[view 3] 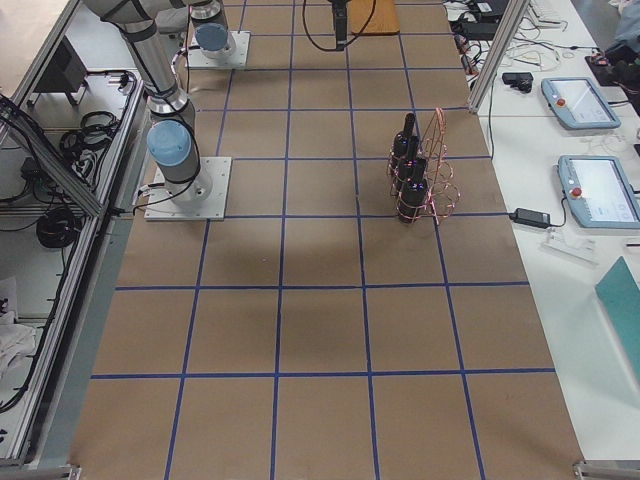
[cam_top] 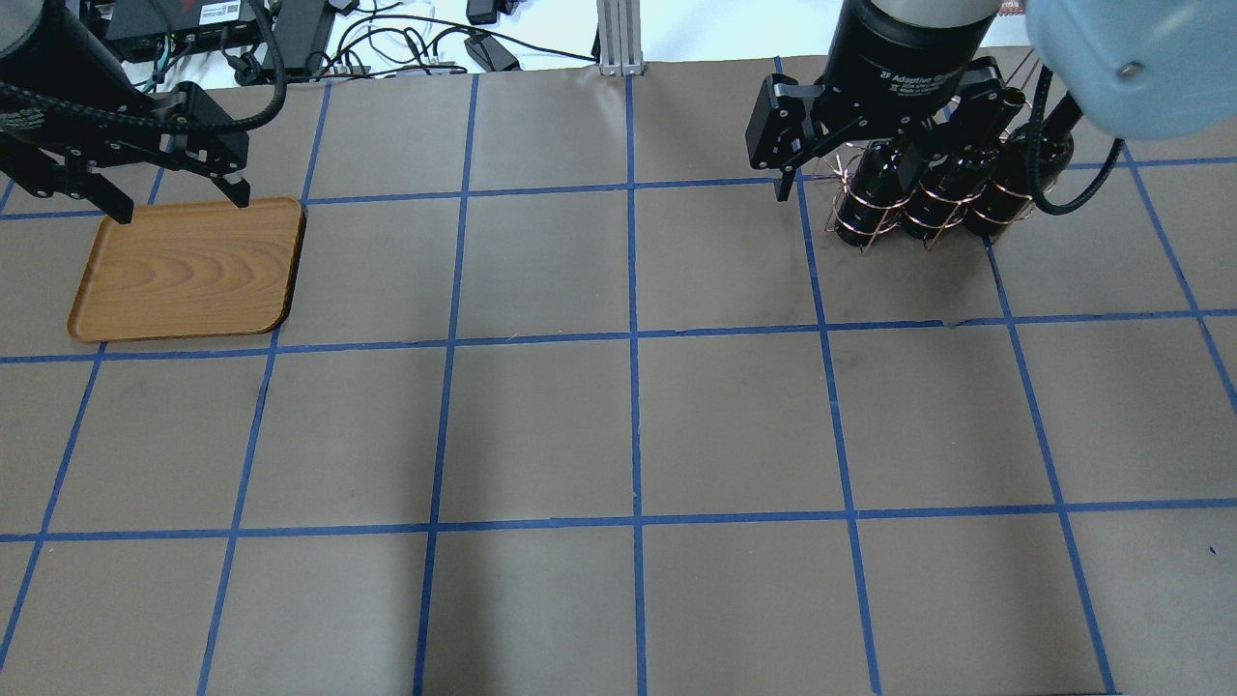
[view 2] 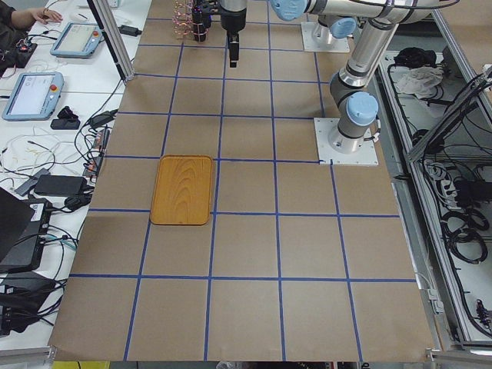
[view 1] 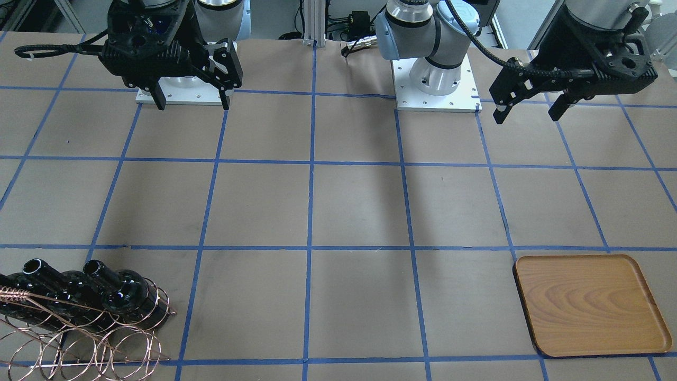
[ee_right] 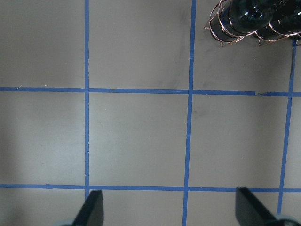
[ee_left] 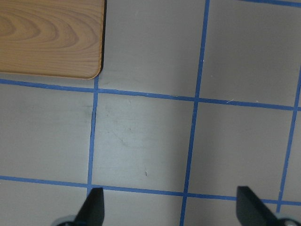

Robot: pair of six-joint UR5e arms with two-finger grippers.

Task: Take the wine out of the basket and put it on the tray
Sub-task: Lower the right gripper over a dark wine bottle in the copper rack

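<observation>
Three near-black wine bottles (view 1: 119, 291) stand side by side in the copper wire basket (view 1: 79, 338), necks up; they also show in the overhead view (cam_top: 933, 198) and at the top right of the right wrist view (ee_right: 249, 16). The wooden tray (cam_top: 184, 271) lies bare at the table's other end (view 1: 589, 304). My right gripper (view 1: 193, 103) is open and empty, raised on the robot's side of the basket (cam_top: 850, 208). My left gripper (cam_top: 182, 205) is open and empty, raised near the tray's edge (ee_left: 47, 37).
The brown table has a blue tape grid. The two arm bases (view 1: 436, 84) stand at the robot's edge. Cables and pendants lie beyond the far edge (cam_top: 387, 39). An aluminium post (cam_top: 614, 34) stands at the far middle.
</observation>
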